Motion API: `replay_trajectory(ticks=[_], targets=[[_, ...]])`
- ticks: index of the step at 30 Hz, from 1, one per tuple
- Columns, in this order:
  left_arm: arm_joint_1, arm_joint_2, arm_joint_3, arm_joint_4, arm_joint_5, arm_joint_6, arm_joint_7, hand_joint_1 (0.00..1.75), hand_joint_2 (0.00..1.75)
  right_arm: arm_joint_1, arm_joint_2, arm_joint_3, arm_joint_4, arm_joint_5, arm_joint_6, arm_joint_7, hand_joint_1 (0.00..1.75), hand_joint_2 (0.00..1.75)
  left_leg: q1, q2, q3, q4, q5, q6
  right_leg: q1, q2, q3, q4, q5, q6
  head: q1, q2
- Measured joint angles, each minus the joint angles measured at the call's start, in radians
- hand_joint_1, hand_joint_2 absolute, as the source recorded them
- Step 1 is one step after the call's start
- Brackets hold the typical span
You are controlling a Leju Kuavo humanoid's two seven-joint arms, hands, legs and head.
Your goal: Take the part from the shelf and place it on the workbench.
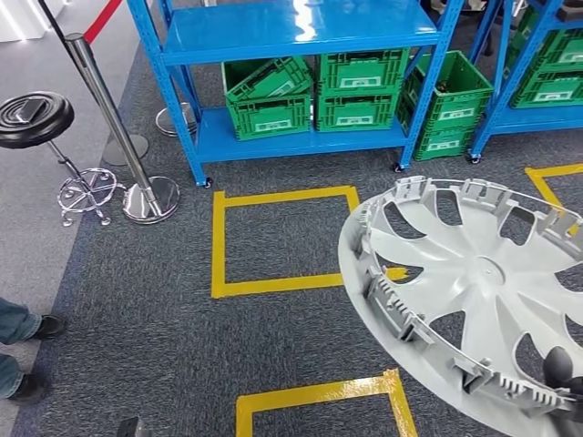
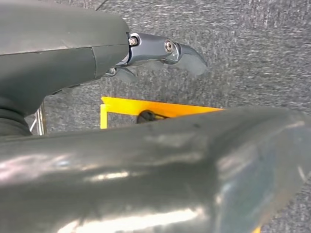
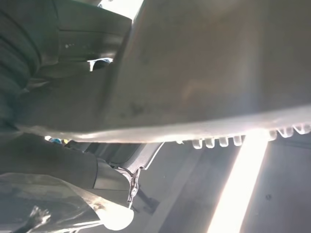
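Hubcap (image 1: 481,282), pale grey, spoked, clips around the rim, sits at the lower right of the head view, held off the floor and tilted, inner side facing up. Dark fingertips (image 1: 560,366) of the right hand (image 1: 565,381) wrap over its near rim at the bottom right corner, so the right hand holds it by the edge. Right wrist view agrees: hubcap (image 3: 220,73) runs across close to the lens with its row of clip teeth along the edge, grey ribbed cover and thumb of the right hand (image 3: 73,160) clamped on either side of the rim. Left hand (image 2: 146,53) in the left wrist view hangs over grey carpet (image 2: 256,48), one metal-jointed finger (image 2: 161,48) stretched out straight with a dark tip, nothing seen in it; other fingers are hidden, so can't tell how far open it is. Yellow tape (image 2: 157,108) on the floor beneath it. Ahead in the head view: blue shelf (image 1: 295,36) with green crates (image 1: 357,86) on its low level, more green crates on a second rack (image 1: 550,73) to the right. Yellow tape squares (image 1: 275,241) mark the carpet between robot and shelf. Chrome stanchion (image 1: 110,118) with red belt and a black stool (image 1: 31,118) at left. Person's shoes (image 1: 31,355) and trouser cuffs at the left edge.
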Motion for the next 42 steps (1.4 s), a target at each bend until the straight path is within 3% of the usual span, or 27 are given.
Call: replay_trajectory(ticks=[2,3,4,6,8,12,14,16,17,18,19,20,22,24,28,36,42], targets=[[0.002,0.001,0.0,-0.001,0.0,0.0,0.004,0.0,0.0,0.0,0.0,0.0,0.003,0.002,0.0,0.0,1.75,1.75,0.009,0.0,-0.026,0.104,-0.046,-0.01,0.0,-0.001,-0.011,0.003,0.007,0.0,0.0,0.0],[0.002,0.001,0.0,-0.002,0.0,0.0,0.008,0.0,0.0,0.0,0.0,0.0,0.005,0.002,0.0,0.0,1.75,1.75,0.013,0.0,-0.021,0.116,-0.043,-0.013,-0.001,-0.001,-0.014,0.006,0.01,0.002,0.0,0.0],[0.003,0.002,0.0,-0.003,0.0,-0.001,0.011,0.0,0.0,-0.001,0.0,0.0,0.007,0.003,0.0,0.0,1.75,1.75,0.016,0.0,0.001,0.089,-0.02,-0.015,-0.001,-0.001,-0.017,0.01,0.012,0.004,0.0,0.0],[0.003,0.002,0.0,-0.006,-0.001,-0.002,0.017,0.0,0.0,-0.002,0.0,0.001,0.008,0.004,0.0,0.0,1.75,1.75,0.02,-0.001,0.075,-0.039,0.039,-0.014,-0.003,0.0,-0.022,0.018,0.014,0.01,0.0,0.0],[0.004,0.003,0.0,-0.009,-0.003,-0.004,0.021,0.0,0.0,-0.005,0.0,0.001,0.009,0.004,0.0,0.0,1.75,1.75,0.016,-0.003,0.12,-0.13,0.065,-0.007,-0.002,0.001,-0.032,0.023,0.019,0.02,0.0,0.0],[0.007,0.002,0.0,-0.014,-0.008,-0.004,0.029,0.0,0.0,-0.009,0.0,0.004,0.01,0.005,0.0,-0.001,1.75,1.75,0.014,-0.003,0.115,-0.157,0.065,0.016,-0.003,0.003,-0.051,0.031,0.022,0.046,0.001,0.0],[0.007,0.002,0.0,-0.019,-0.01,-0.004,0.031,0.0,0.0,-0.01,0.0,0.006,0.01,0.006,0.0,-0.001,1.75,1.75,0.017,-0.002,0.11,-0.166,0.071,0.034,-0.002,0.004,-0.085,0.095,-0.021,0.05,0.004,0.0],[0.008,0.002,0.0,-0.022,-0.011,-0.004,0.032,0.0,0.0,-0.011,0.0,0.008,0.011,0.006,0.0,-0.001,1.75,1.75,0.012,-0.001,0.1,-0.165,0.076,0.046,-0.001,0.006,-0.145,0.228,-0.084,0.051,0.006,0.0],[0.009,0.003,0.0,-0.023,-0.011,-0.003,0.032,0.0,0.0,-0.012,0.0,0.009,0.012,0.006,0.0,-0.001,1.75,1.75,0.008,-0.001,0.097,-0.165,0.079,0.049,-0.001,0.007,-0.171,0.286,-0.103,0.051,0.006,0.0],[0.01,0.002,0.0,-0.023,-0.011,-0.003,0.033,0.0,0.0,-0.012,0.0,0.009,0.013,0.007,0.0,-0.001,1.75,1.75,0.005,0.0,0.094,-0.164,0.081,0.051,0.0,0.007,-0.182,0.313,-0.104,0.05,0.006,0.0],[0.011,0.002,0.0,-0.024,-0.011,-0.003,0.033,0.0,0.0,-0.011,0.0,0.009,0.015,0.008,0.0,0.0,1.75,1.75,0.002,0.0,0.093,-0.163,0.082,0.052,0.0,0.007,-0.174,0.301,-0.086,0.047,0.006,0.0],[0.012,0.002,0.0,-0.025,-0.011,-0.003,0.033,0.0,0.0,-0.011,0.0,0.009,0.016,0.008,0.0,0.0,1.75,1.75,0.0,0.0,0.092,-0.162,0.083,0.052,0.001,0.007,-0.146,0.251,-0.054,0.044,0.006,0.0],[0.012,0.001,0.0,-0.027,-0.012,-0.004,0.033,0.0,0.0,-0.013,0.0,0.009,0.016,0.009,0.0,0.0,1.75,1.75,-0.004,-0.001,0.09,-0.156,0.084,0.05,0.005,0.006,-0.074,0.114,0.0,0.034,0.006,0.0],[0.011,0.001,0.0,-0.03,-0.012,-0.004,0.033,0.0,0.0,-0.015,0.0,0.01,0.017,0.009,0.0,0.0,1.75,1.75,-0.008,0.0,0.081,-0.148,0.085,0.043,0.009,0.006,-0.037,0.039,0.011,0.027,0.006,0.0],[0.012,0.003,0.0,-0.031,-0.012,-0.003,0.033,0.0,0.0,-0.013,0.0,0.009,0.018,0.01,0.0,0.0,1.75,1.75,-0.01,0.0,0.07,-0.147,0.094,0.049,0.009,0.008,-0.039,0.029,0.017,0.027,0.004,0.0],[0.012,0.004,0.0,-0.033,-0.012,-0.003,0.033,0.0,0.0,-0.015,0.0,0.01,0.018,0.011,0.0,0.0,1.75,1.75,-0.008,0.0,0.07,-0.158,0.107,0.035,0.012,0.006,-0.044,0.03,0.022,0.019,0.005,0.0],[0.012,0.003,0.0,-0.035,-0.012,-0.002,0.033,0.0,0.0,-0.015,0.0,0.01,0.018,0.011,0.0,0.0,1.75,1.75,-0.008,0.0,0.068,-0.159,0.108,0.033,0.011,0.006,-0.045,0.03,0.022,0.018,0.005,0.0]])
